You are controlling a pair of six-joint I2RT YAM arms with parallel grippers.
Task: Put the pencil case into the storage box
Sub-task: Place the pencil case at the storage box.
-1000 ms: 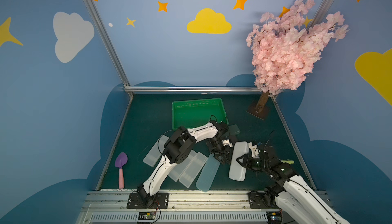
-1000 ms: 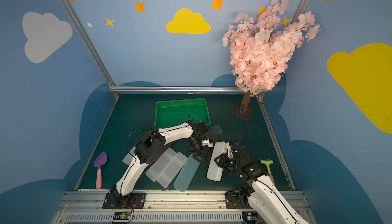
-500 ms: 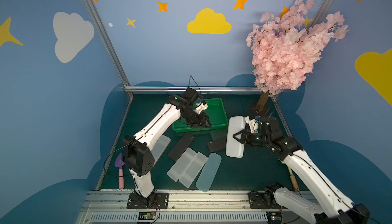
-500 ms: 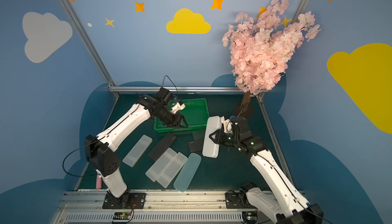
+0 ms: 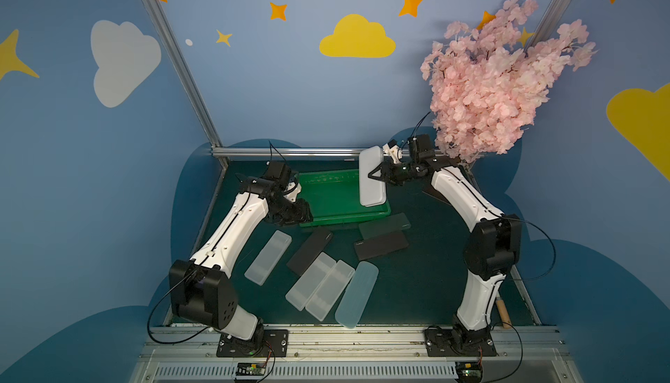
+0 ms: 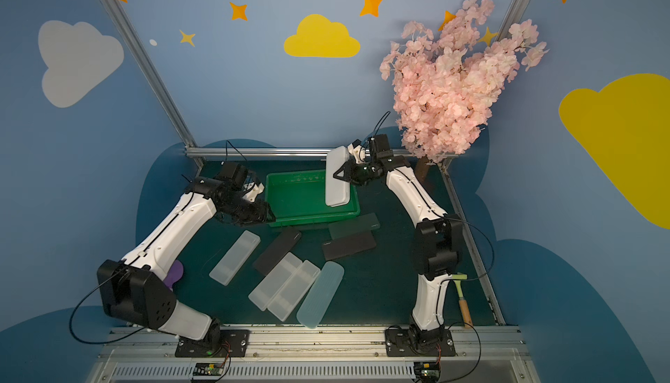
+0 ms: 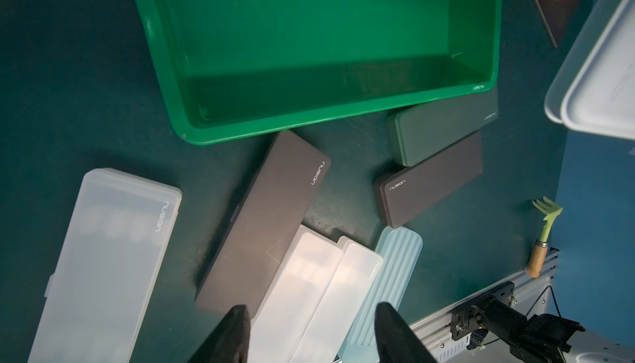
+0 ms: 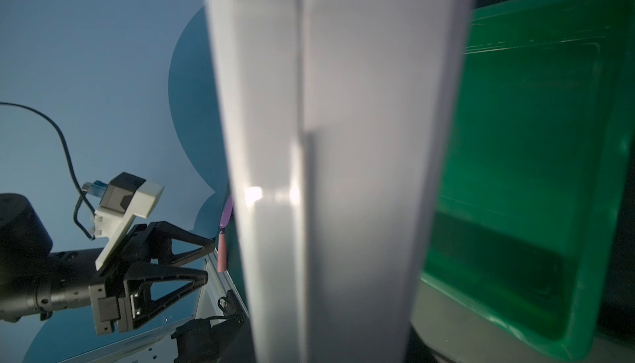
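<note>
Between the fingers of the right gripper (image 5: pixel 376 176), both top views: white case (image 5: pixel 371 196), pinched across its flat faces and held roughly level. Its front end overlaps the end of the box (image 5: pixel 335 196) nearest those fingers; whether they touch cannot be told. The box holds nothing.

Left gripper (image 5: pixel 304 212): at the opposite end of the box, near its front corner, fingers spread, nothing held.

Left wrist view:
- fingers (image 7: pixel 237 330) apart, gap empty
- below them, two clear cases (image 7: pixel 309 292) side by side
- brown case (image 7: pixel 261 220) and blue case (image 7: pixel 388 285) flank the pair
- third clear case (image 7: pixel 103 261) lies apart
- beyond the fingers, the box rim (image 7: pixel 309 120), with a green-grey case (image 7: pixel 443 131) and a second brown case (image 7: pixel 429 179) at one corner

Right wrist view:
- white case (image 8: pixel 343 172) fills the middle; own fingers hidden
- box (image 8: pixel 515 172) to one side
- left gripper (image 8: pixel 202 261) to the other, fingers parted
</note>
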